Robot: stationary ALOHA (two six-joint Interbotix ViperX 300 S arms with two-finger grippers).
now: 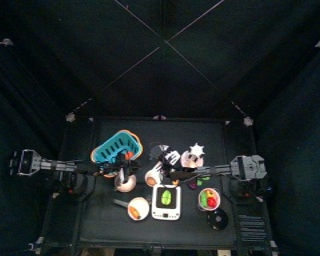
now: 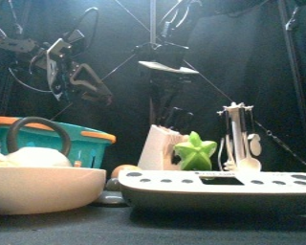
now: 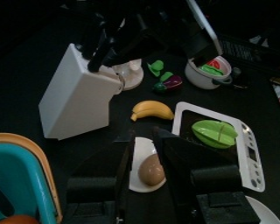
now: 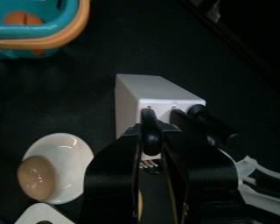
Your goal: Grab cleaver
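A white knife block [image 4: 154, 101] stands mid-table with several black handles sticking out of its top. The cleaver's pale blade does not show, and I cannot tell which handle is its own. My right gripper [image 4: 154, 131] reaches down onto the block, and its jaws sit tight on either side of one black handle [image 4: 149, 120]. The left wrist view shows the same gripper [image 3: 108, 48] over the block [image 3: 73, 92]. My left gripper [image 3: 154, 175] hangs open above a small bowl with a brown egg [image 3: 152, 172], holding nothing.
A teal basket [image 1: 119, 147] stands left of the block and a white utensil stand [image 1: 195, 151] to its right. Nearer the front lie a banana [image 3: 150, 109], a white toy cooktop with a green item, and a pot with red and green toy food.
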